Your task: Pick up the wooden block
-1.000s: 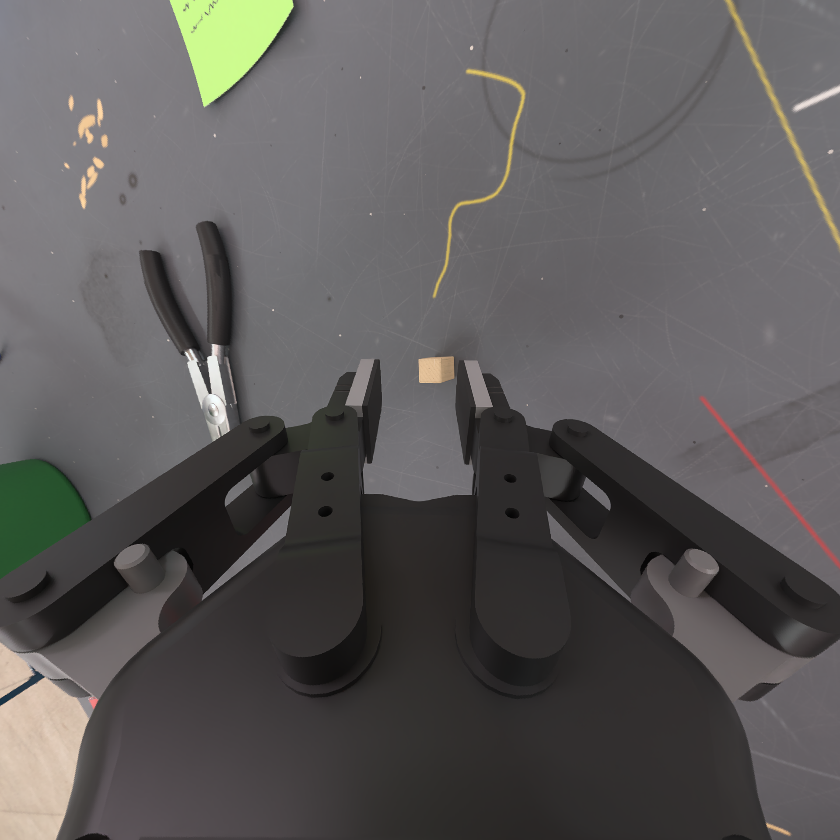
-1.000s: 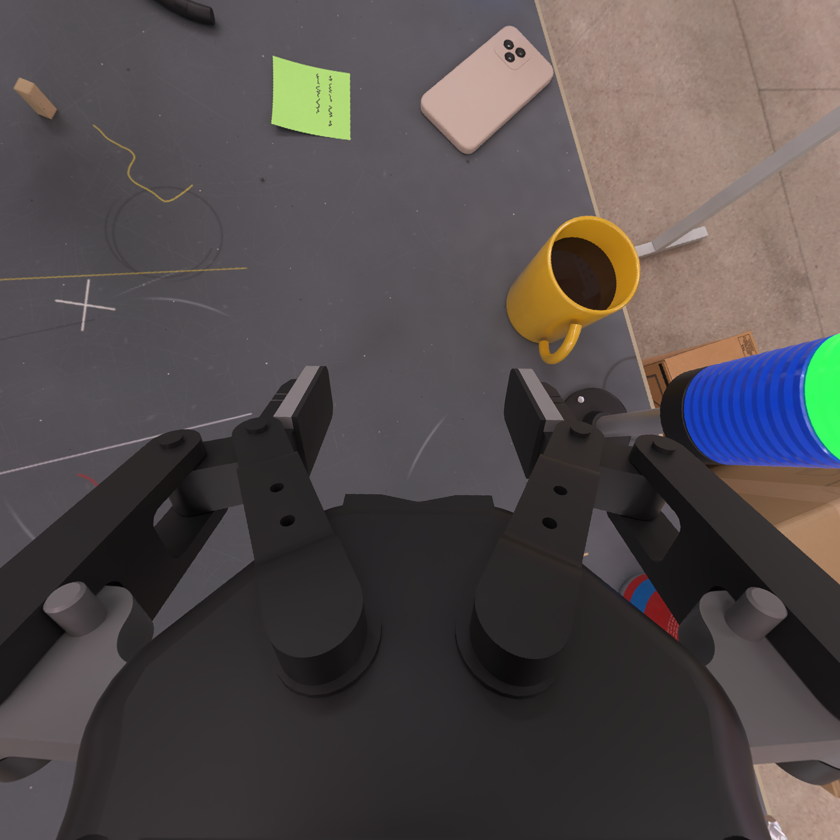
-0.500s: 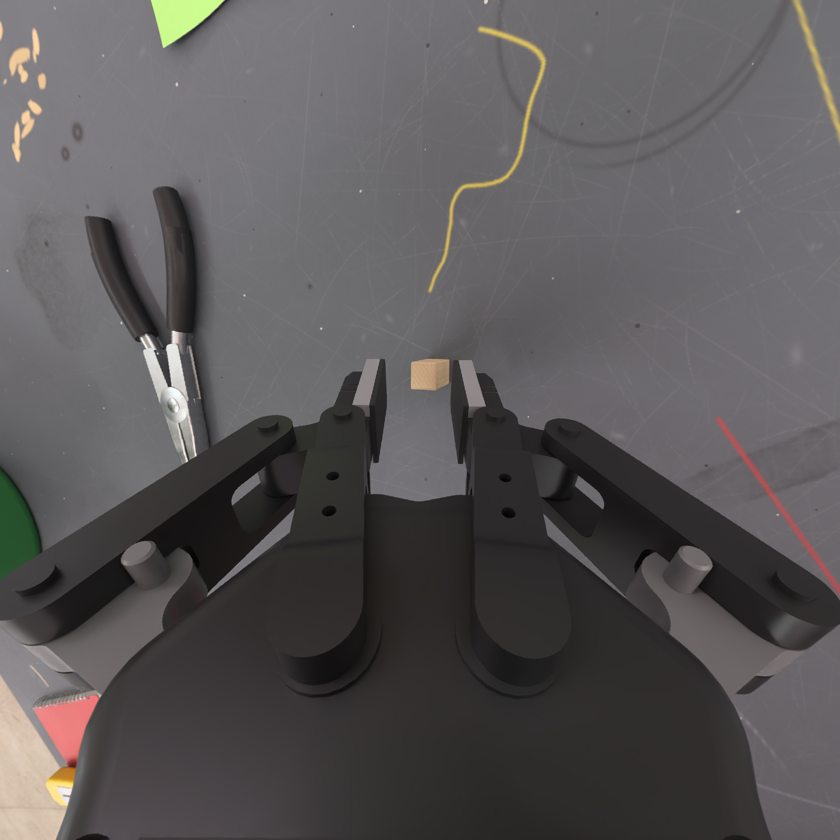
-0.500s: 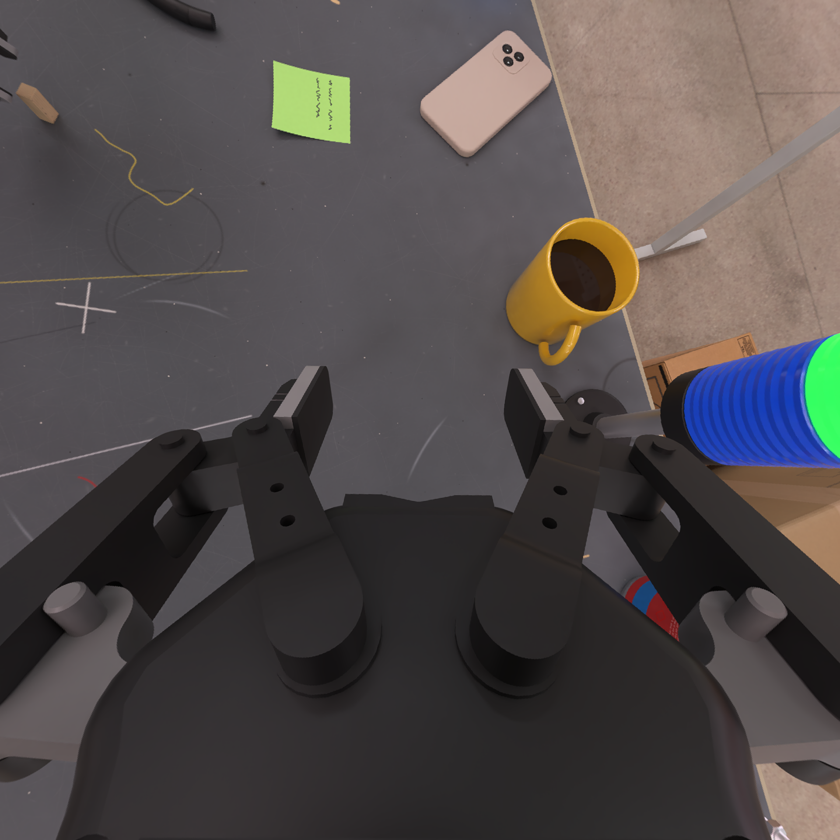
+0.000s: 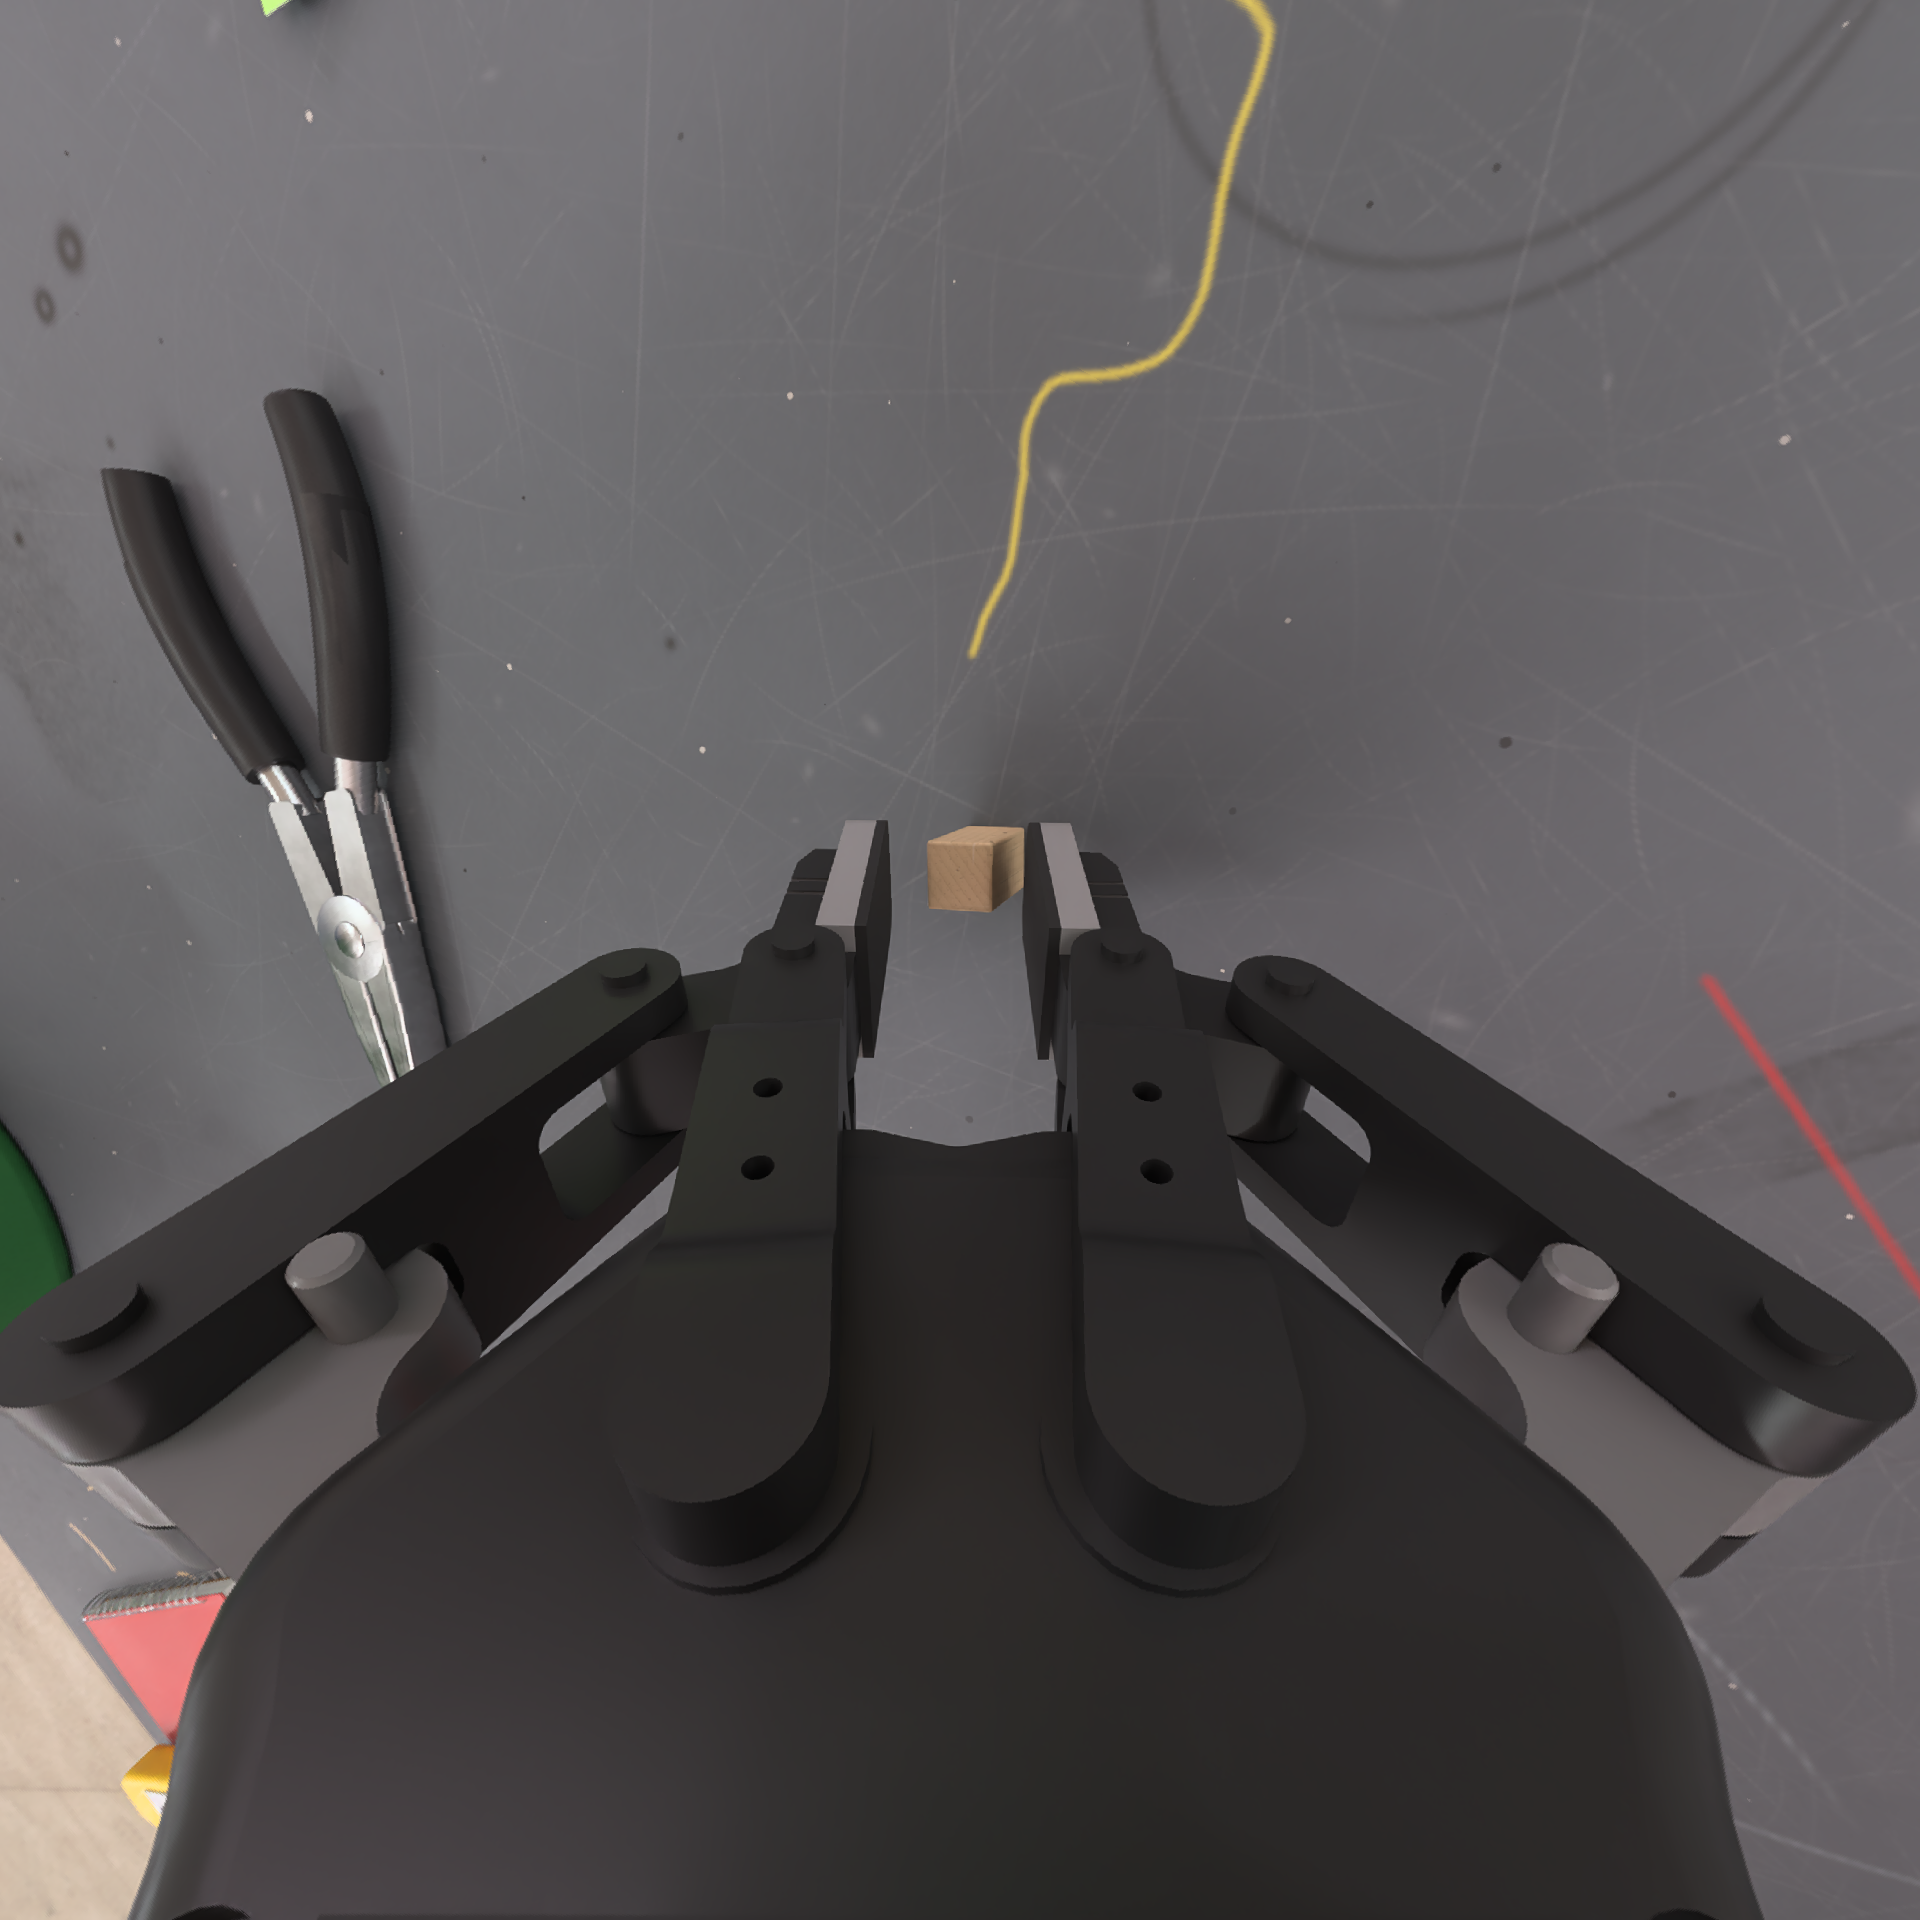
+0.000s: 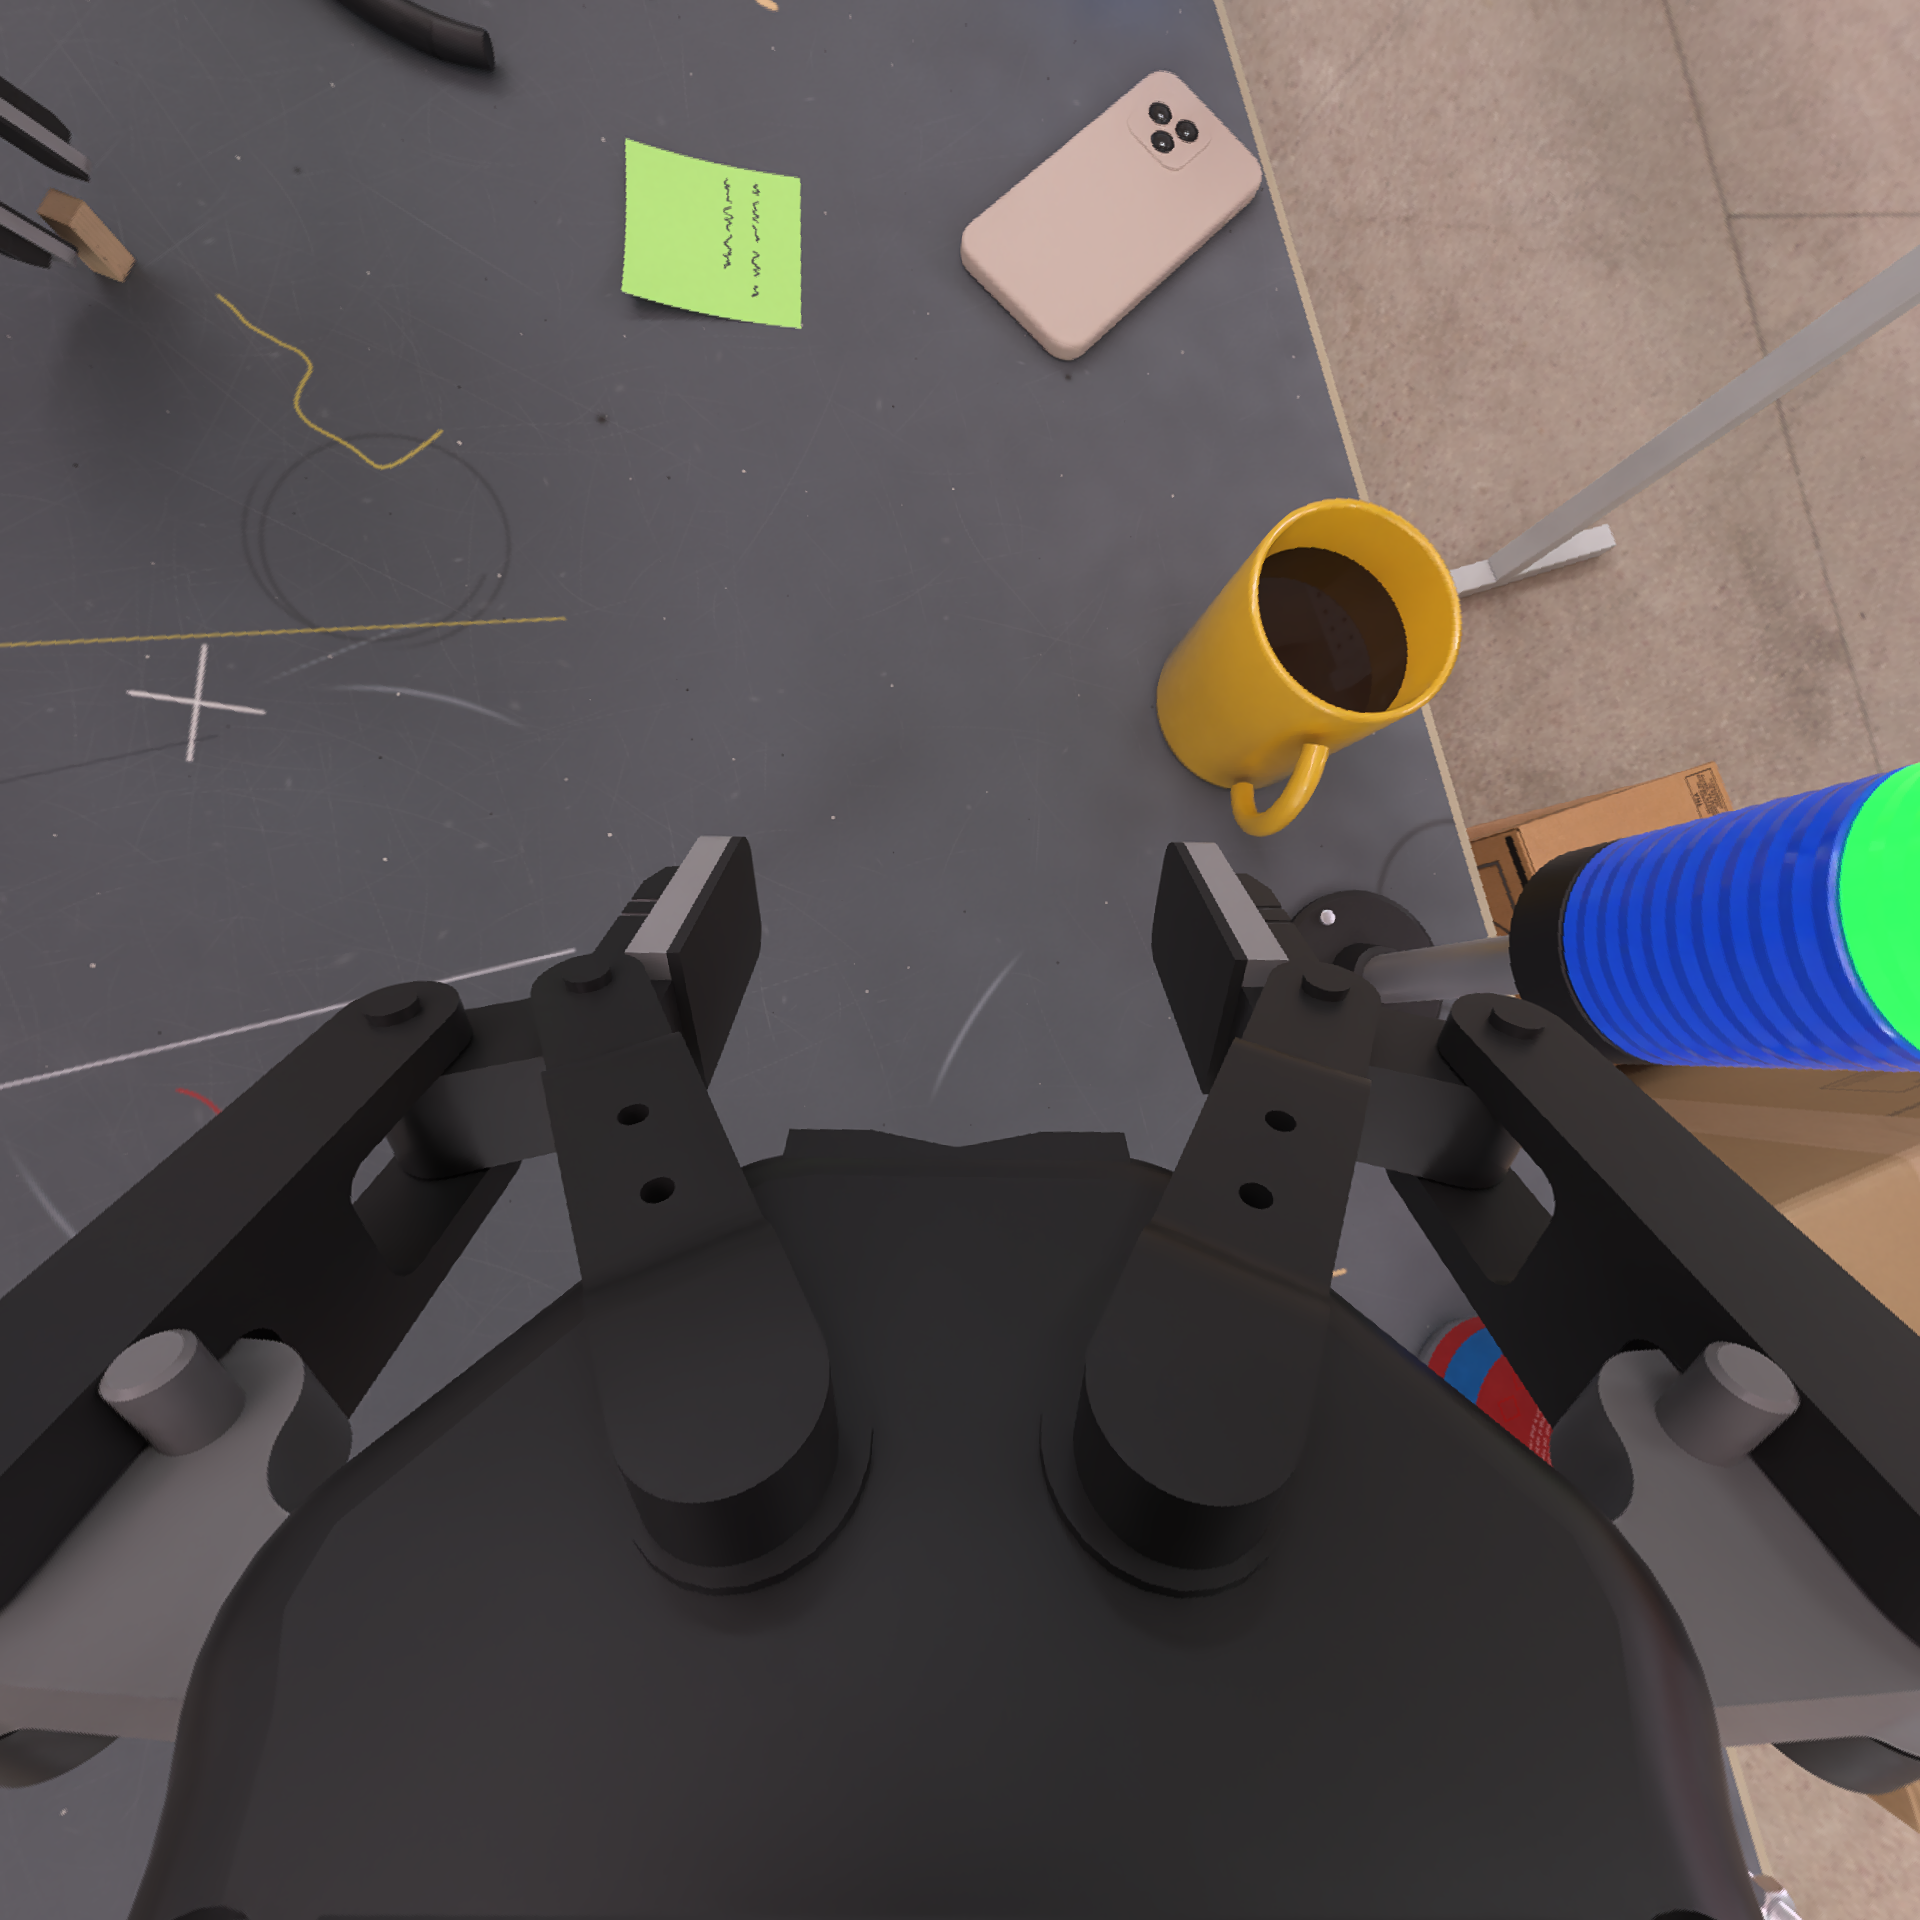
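Note:
The small wooden block [image 5: 975,869] sits on the dark grey table [image 5: 623,312], right between the fingertips of my left gripper [image 5: 958,873]. The jaws are narrowed around it but open: a gap shows on the block's left side, and the right pad [image 5: 1060,873] is very close to it or touching. In the right wrist view the block [image 6: 88,234] shows far off at the upper left, between the left gripper's fingertips [image 6: 31,244]. My right gripper [image 6: 956,914] is wide open and empty above the table, far from the block.
Black-handled pliers [image 5: 312,665] lie left of the left gripper and a yellow string [image 5: 1143,353] lies beyond the block. Near the right gripper are a green note [image 6: 712,234], a pink phone [image 6: 1112,213], a yellow mug [image 6: 1309,655], a blue-green cylinder [image 6: 1745,935] and the table's right edge [image 6: 1351,468].
My left gripper has come down closer to the table and its jaws have narrowed around the block. The right gripper has not moved.

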Controlling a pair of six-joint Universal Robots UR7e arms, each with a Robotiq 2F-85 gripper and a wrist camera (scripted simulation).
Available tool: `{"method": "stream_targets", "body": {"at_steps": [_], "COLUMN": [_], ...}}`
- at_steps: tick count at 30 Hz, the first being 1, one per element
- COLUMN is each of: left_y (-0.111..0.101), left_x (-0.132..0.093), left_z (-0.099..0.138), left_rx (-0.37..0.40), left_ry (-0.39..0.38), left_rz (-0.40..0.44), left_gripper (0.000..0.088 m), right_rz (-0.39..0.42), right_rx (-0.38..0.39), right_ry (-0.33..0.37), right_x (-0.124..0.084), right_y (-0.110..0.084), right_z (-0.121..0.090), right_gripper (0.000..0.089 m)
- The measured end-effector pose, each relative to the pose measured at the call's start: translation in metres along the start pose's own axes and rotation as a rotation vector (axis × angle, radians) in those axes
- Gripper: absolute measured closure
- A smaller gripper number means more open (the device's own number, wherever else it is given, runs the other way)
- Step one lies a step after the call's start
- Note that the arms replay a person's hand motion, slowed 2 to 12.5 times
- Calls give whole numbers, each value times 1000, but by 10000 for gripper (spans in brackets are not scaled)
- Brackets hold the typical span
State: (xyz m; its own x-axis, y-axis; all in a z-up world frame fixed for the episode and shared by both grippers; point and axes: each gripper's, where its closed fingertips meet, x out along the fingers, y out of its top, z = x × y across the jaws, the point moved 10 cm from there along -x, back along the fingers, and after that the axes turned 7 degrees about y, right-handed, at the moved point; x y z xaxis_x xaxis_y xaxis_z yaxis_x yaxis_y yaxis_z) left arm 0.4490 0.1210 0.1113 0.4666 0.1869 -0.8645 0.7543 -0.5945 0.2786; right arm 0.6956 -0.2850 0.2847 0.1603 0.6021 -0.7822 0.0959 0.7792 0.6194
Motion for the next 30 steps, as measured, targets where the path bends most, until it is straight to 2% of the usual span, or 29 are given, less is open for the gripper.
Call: {"method": "stream_targets", "body": {"at_steps": [9, 11, 30], "left_y": [1, 1, 0], "left_x": [6, 6, 5], "left_z": [1, 0, 0], "left_rx": [-8, -15, -22], "left_ry": [0, -2, 5], "left_rz": [6, 4, 1], "left_gripper": [704, 742, 750], "right_rz": [0, 1, 18], "right_rx": [-1, -1, 1], "right_ry": [0, 0, -1], "right_x": [0, 0, 0], "right_y": [0, 0, -2], "right_z": [0, 0, 0], "right_gripper": [220, 220, 220]}}
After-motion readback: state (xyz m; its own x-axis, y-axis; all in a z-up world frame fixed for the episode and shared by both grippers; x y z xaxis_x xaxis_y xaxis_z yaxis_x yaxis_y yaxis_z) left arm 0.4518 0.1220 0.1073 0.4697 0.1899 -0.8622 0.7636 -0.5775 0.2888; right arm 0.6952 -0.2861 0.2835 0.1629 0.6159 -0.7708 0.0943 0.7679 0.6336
